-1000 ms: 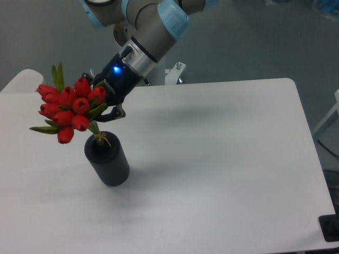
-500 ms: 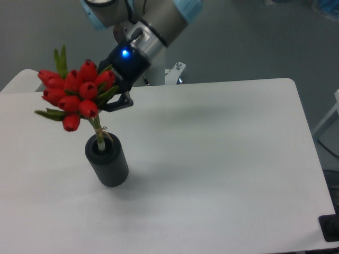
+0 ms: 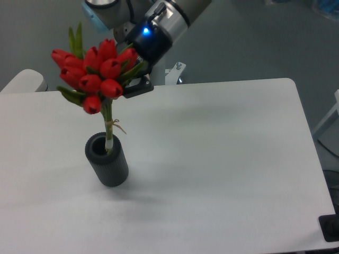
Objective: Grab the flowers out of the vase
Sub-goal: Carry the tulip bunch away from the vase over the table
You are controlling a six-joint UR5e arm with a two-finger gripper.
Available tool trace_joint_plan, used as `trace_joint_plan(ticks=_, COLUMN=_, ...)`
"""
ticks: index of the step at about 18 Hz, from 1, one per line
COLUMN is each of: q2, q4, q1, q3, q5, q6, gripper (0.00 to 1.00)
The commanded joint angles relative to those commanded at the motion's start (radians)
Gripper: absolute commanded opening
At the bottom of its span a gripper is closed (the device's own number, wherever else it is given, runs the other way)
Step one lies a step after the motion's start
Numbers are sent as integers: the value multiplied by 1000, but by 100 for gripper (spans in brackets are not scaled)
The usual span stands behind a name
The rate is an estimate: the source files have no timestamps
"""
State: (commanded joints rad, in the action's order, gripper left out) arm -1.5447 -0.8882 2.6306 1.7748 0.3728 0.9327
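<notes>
The flowers [image 3: 98, 74] are a tight bunch of red tulip buds with green leaves, held up at the upper left. My gripper [image 3: 131, 74] is shut on the bunch from its right side, its fingers mostly hidden behind the buds. The tied stems hang down and their lower end still reaches into the round opening of the vase [image 3: 107, 160]. The vase is a dark ribbed cylinder standing upright on the white table [image 3: 222, 159], at its left side.
The table's far edge runs just behind my gripper, and a small white fixture [image 3: 175, 73] stands there. A second white surface [image 3: 21, 82] shows at the far left. A dark object [image 3: 331, 227] sits off the table's front right corner.
My gripper has risen and moved right with the flowers. The stems have come further up out of the vase and now hang nearly upright. The vase has not moved.
</notes>
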Motion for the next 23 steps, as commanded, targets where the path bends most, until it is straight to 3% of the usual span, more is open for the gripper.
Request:
trace_joint_plan(ticks=2, q2=-20, q4=11, q1=41, q3=-2, q5=2, q6=14, gripper=26)
trace_joint_plan(ticks=6, q2=-156, q4=23, q1=80, q3=-52, q5=29, q6=76, gripper=26)
trace_joint_plan(ticks=13, q2=-322, q4=18, q1=81, q3=-247, q5=167, q6=112, gripper=26)
trace_joint_plan(ticks=15, q2=-336, q4=20, q1=78, q3=-255, q5=182, q6=112, gripper=26)
trace_joint_plan(ticks=17, q2=-356, q4=20, q1=68, q3=-271, q5=292, q6=139, gripper=26)
trace_joint_plan(ticks=23, q2=-371, q4=17, q1=52, q3=-285, q5=414, q6=231, gripper=26)
